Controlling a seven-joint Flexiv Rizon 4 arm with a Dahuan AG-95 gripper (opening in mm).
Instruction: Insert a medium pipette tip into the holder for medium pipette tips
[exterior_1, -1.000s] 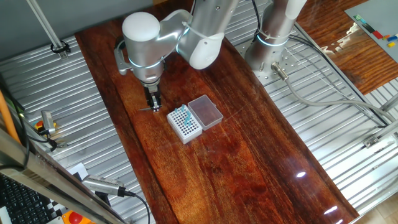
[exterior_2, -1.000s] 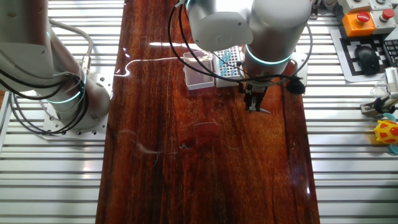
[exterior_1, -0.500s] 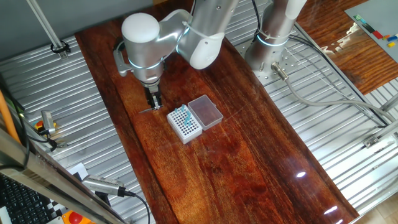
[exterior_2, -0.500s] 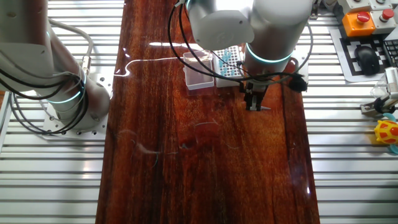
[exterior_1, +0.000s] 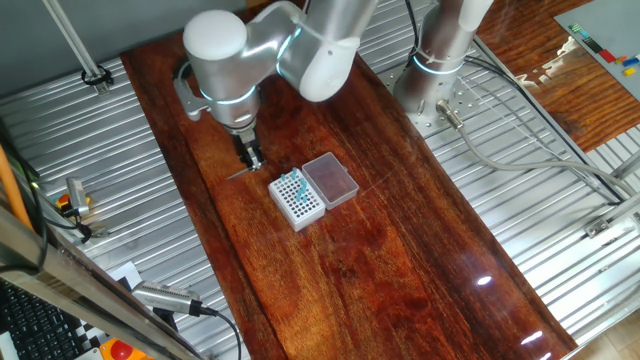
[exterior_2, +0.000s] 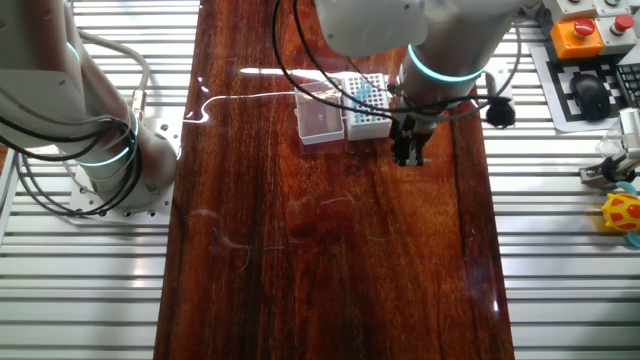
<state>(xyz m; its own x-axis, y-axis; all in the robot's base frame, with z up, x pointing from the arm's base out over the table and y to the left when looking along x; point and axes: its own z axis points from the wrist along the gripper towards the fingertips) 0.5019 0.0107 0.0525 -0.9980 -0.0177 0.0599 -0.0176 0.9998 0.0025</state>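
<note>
One medium pipette tip (exterior_1: 240, 175) shows as a thin grey sliver, its end at the gripper (exterior_1: 253, 161), just above the wooden table (exterior_1: 400, 260); whether the closely set fingers actually pinch it cannot be told. One holder for medium pipette tips (exterior_1: 296, 197) stands just beside, its single clear lid (exterior_1: 330, 180) folded open flat. A few teal tips (exterior_1: 302, 184) sit in its grid, too small to count. In the other fixed view the gripper (exterior_2: 410, 157) hangs near the holder (exterior_2: 366, 98).

Bare wooden table (exterior_1: 400, 250) all round; only the white holder (exterior_1: 297, 198) beside the claw (exterior_1: 253, 160).
</note>
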